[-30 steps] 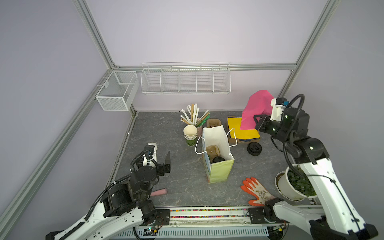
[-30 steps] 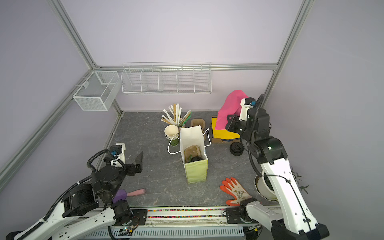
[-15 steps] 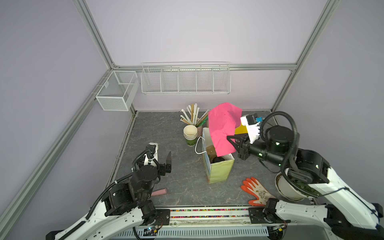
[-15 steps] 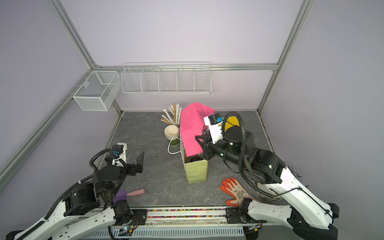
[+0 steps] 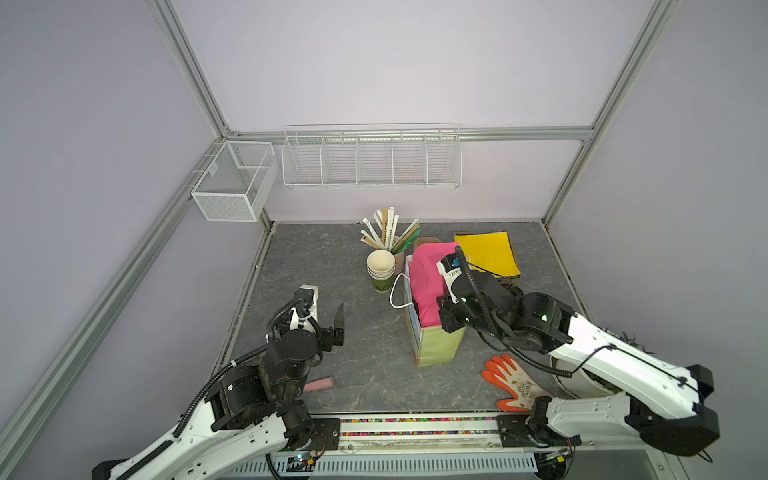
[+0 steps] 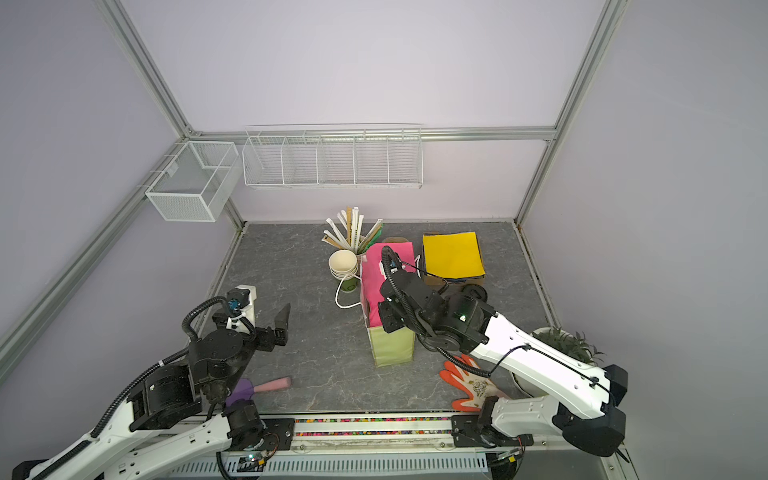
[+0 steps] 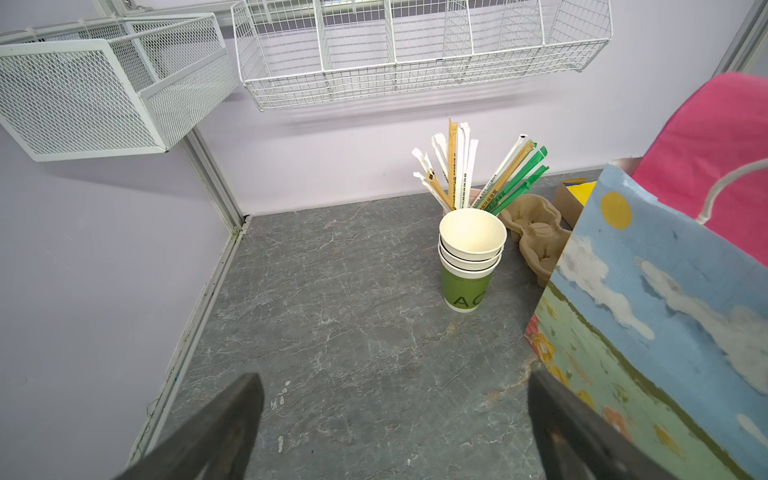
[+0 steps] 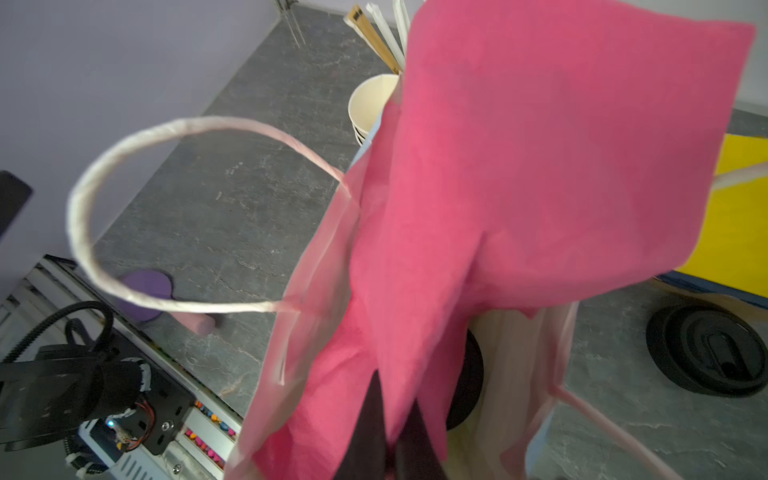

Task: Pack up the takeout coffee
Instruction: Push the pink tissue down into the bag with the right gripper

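Left end effector (image 7: 395,378): released, jaws spread wide with nothing between them. It hangs over bare counter (image 5: 332,257), left of the bag and well apart from it.
Right end effector (image 8: 395,401): clenched on a fold of the pink paper, right at the bag's mouth.
Bag (image 5: 440,345): upright near the middle of the counter, with sky and flowers printed on its side and one white handle looping out to the left.
Pink paper (image 5: 426,282): lower part down in the bag, the rest standing up out of the top.
Coffee (image 8: 470,374): in the bag; only a curved black edge peeks out under the pink paper, in the right wrist view.
Black lid (image 8: 706,349): round, on the counter just beside the bag, on the right arm's side. I cannot tell what is under it.
Cups (image 5: 380,266): a green stack, cream inside, just behind the bag's left corner, with straws (image 5: 386,228) fanned out behind.
Yellow paper (image 5: 486,251): flat on a stack at the back right.
Glove (image 5: 513,380): orange and white, lying near the front edge, right of the bag.
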`<state>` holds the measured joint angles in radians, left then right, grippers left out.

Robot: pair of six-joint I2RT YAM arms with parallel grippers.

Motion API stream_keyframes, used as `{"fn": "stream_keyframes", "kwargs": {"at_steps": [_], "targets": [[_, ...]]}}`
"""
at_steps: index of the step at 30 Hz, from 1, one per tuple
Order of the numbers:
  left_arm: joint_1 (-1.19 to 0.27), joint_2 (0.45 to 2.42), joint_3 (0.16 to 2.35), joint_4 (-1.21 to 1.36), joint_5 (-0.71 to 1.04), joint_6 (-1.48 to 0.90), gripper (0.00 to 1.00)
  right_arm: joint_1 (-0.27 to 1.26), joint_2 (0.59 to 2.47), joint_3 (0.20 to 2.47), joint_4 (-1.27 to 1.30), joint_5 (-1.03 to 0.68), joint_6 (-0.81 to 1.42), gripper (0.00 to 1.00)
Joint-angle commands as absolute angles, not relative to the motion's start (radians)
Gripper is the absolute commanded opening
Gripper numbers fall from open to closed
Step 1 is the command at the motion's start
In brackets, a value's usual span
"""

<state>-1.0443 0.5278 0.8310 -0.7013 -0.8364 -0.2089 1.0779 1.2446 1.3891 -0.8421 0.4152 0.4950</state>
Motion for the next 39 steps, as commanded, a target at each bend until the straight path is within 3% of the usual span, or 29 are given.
{"fn": "stream_keyframes", "kwargs": {"at_steps": [1,6,11,16,24,33,39], "targets": [[-1.039,0.531,0.828,-0.717,-0.83,-0.221,0.99,1.084,1.299,1.404,-0.915,0.447,0.532,0.07],[-1.039,0.54,0.83,-0.717,-0.825,-0.221,0.99,1.085,1.362,1.483,-0.977,0.402,0.526,0.11],[-1.039,0.548,0.83,-0.719,-0.82,-0.222,0.99,1.083,1.378,1.541,-1.005,0.406,0.52,0.4],[-1.039,0.556,0.83,-0.716,-0.815,-0.221,0.99,1.07,1.355,1.583,-0.987,0.418,0.485,0.43],[-1.038,0.563,0.829,-0.716,-0.813,-0.221,0.99,0.949,1.423,1.612,-0.971,0.268,0.463,0.4],[-1.039,0.527,0.808,-0.688,-0.846,-0.227,0.99,0.941,1.198,1.593,-0.895,0.392,0.308,0.59],[-1.039,0.524,0.795,-0.673,-0.887,-0.233,0.99,0.9,1.028,1.49,-0.882,0.48,0.284,0.77]]}}
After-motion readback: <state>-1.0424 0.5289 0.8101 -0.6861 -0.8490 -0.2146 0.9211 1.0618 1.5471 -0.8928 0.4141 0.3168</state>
